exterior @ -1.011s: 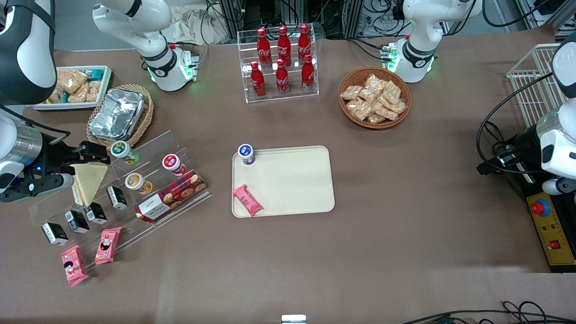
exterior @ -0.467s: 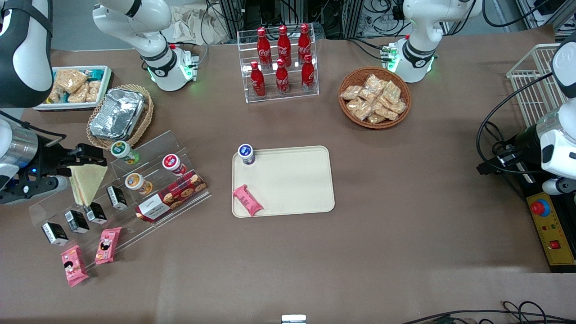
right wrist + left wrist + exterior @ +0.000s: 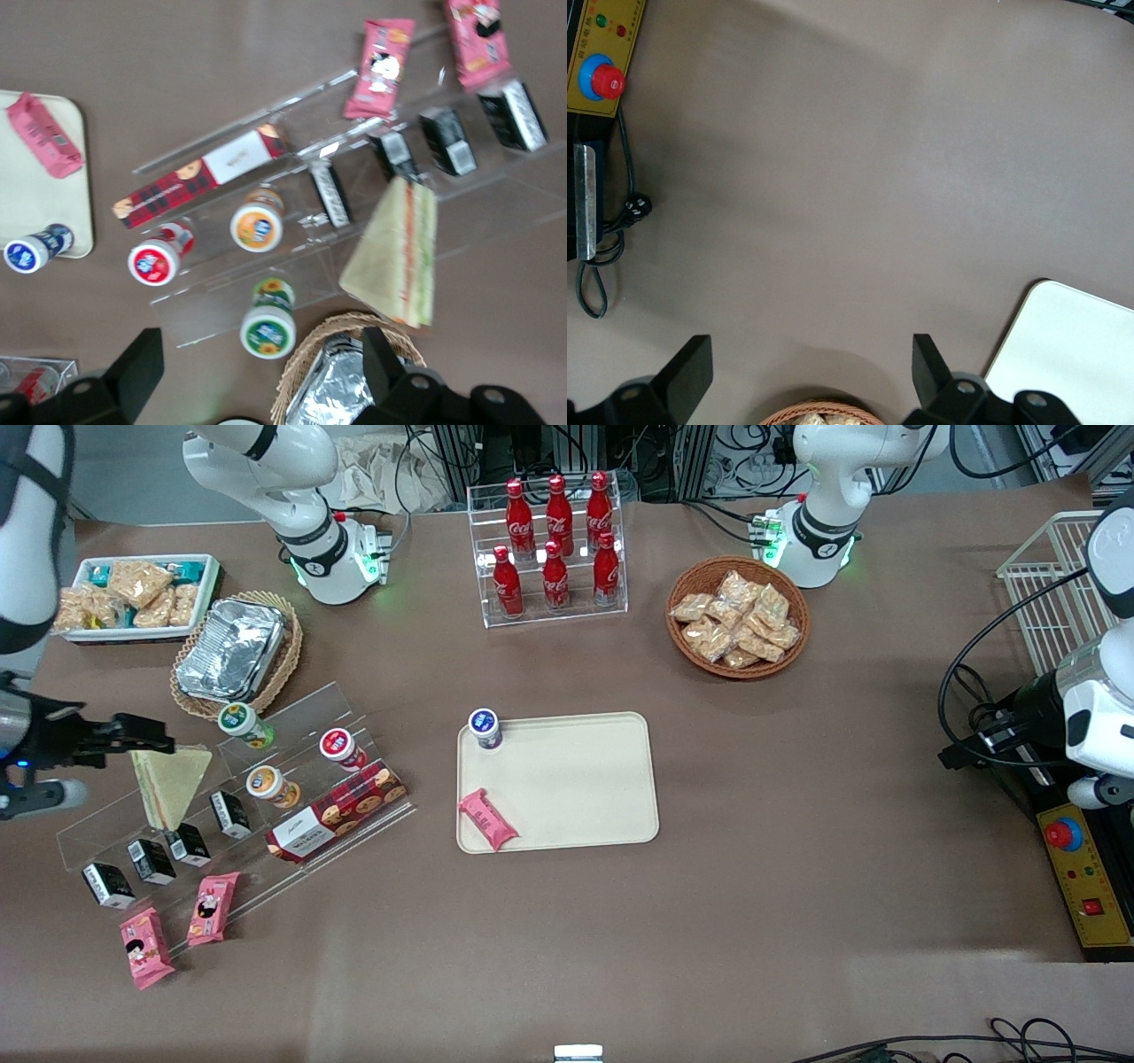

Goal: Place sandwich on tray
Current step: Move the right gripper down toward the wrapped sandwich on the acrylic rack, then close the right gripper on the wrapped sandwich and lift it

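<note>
The sandwich [image 3: 170, 782], a pale bread wedge in clear wrap, leans on the clear acrylic stepped stand [image 3: 266, 797] toward the working arm's end of the table. In the right wrist view the sandwich [image 3: 399, 257] shows its red and green cut edge. My gripper [image 3: 120, 763] is open and empty, high above the sandwich and not touching it. In the wrist view the gripper [image 3: 261, 372] hovers over a green-lidded cup and a wicker basket. The cream tray [image 3: 576, 779] lies mid-table and also shows in the right wrist view [image 3: 35, 177].
On the tray stand a blue-lidded cup [image 3: 485, 728] and a pink snack bar [image 3: 487, 819]. The stand holds cups, black boxes and a cookie pack [image 3: 337, 810]. A foil container in a wicker basket [image 3: 232, 651], a cola rack [image 3: 554, 549] and a snack basket [image 3: 737, 618] stand farther from the camera.
My gripper has drawn away from the sandwich toward the working arm's end of the table, staying open. The sandwich has stayed on the stand.
</note>
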Available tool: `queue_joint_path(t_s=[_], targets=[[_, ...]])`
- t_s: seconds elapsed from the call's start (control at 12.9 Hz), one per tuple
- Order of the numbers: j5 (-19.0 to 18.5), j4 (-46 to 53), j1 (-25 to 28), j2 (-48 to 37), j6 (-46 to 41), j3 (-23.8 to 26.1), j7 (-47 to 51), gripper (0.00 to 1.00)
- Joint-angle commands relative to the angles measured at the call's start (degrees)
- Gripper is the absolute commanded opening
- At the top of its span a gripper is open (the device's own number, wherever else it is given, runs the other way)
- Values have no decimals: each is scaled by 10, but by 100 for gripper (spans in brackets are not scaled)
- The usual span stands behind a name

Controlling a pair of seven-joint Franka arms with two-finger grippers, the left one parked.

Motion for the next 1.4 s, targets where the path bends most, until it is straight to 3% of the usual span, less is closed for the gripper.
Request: queue_joint_path(t_s=[0.0, 0.23, 0.54, 1.32], targets=[[-29, -21, -11, -11, -7, -8, 34, 100], [-36, -84, -11, -33, 40, -25, 42, 100], [-37, -296, -12, -129, 219, -46, 34, 100], [-39, -364, -13, -97, 343, -84, -1, 99]])
